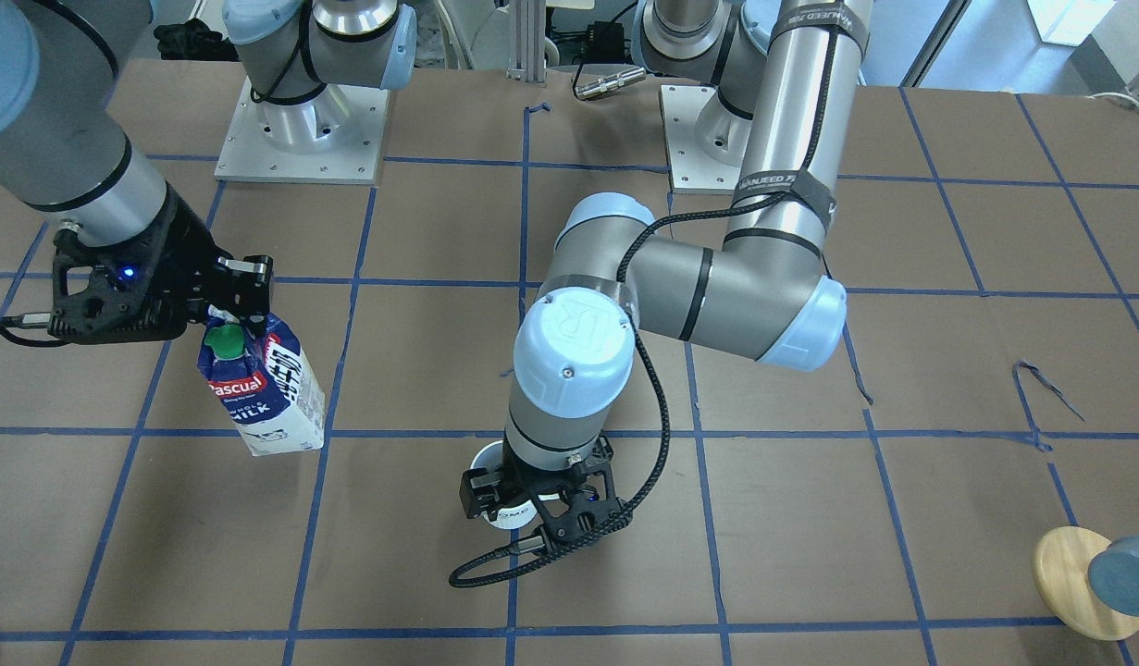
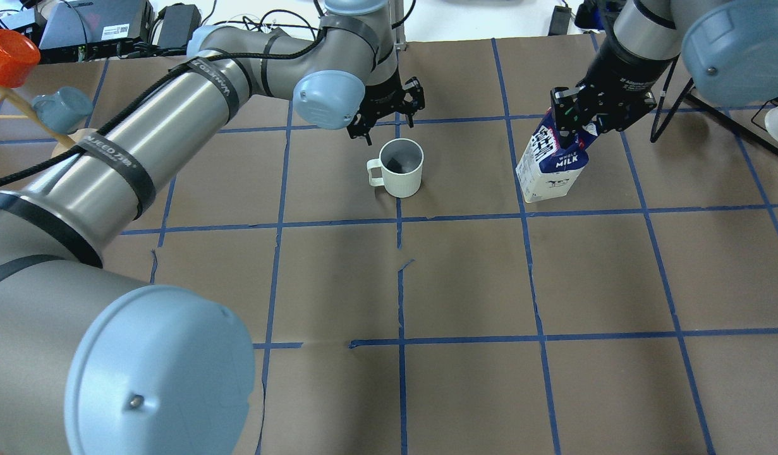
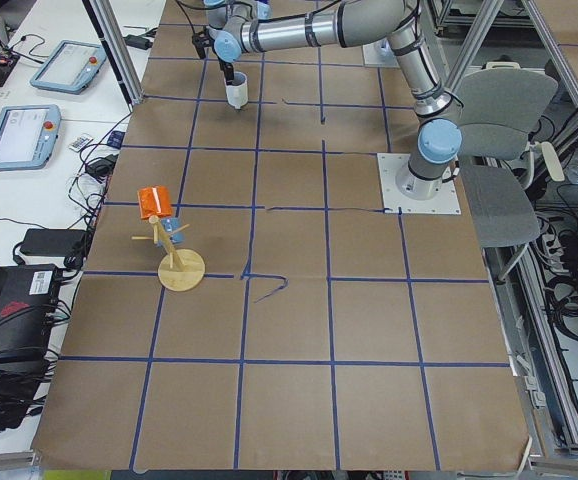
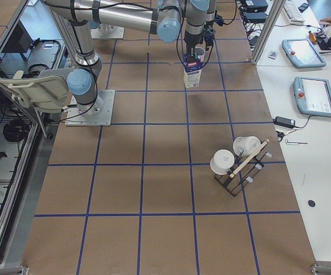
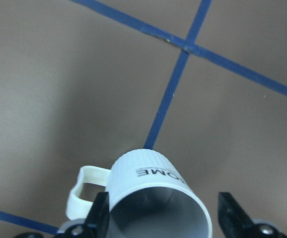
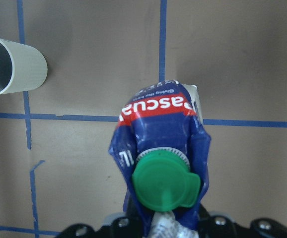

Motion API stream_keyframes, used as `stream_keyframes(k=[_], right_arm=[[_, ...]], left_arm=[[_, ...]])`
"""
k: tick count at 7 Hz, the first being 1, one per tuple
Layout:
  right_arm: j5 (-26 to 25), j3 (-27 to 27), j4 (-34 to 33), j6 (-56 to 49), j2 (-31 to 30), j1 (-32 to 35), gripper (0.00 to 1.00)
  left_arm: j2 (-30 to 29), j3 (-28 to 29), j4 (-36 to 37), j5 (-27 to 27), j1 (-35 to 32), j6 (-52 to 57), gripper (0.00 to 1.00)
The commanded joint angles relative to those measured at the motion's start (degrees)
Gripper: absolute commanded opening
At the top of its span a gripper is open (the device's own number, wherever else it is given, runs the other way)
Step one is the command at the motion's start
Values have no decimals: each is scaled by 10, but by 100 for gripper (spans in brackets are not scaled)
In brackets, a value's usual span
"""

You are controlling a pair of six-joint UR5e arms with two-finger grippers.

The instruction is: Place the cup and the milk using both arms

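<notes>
Overhead exterior: the cup stands upright on the bench, with the open left end effector above it. To the cup's right, the right end effector grips the tilted milk by its top. A wooden rack stands far to the cup's left.

even overhead light, soft shadows under arms; wrist views slightly blurred.
</notes>
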Motion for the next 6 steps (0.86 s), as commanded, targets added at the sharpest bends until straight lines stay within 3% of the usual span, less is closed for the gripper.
stream_keyframes(k=[1, 4, 6], right_arm=[[0, -46, -19, 62, 51, 58, 33], [0, -75, -83, 162, 117, 123, 33], [1, -75, -100, 197, 132, 129, 33]], left_arm=[[81, -10, -91, 2, 15, 104, 100], [220, -34, -300, 6, 53, 258, 100], [314, -124, -293, 5, 77, 319, 100]])
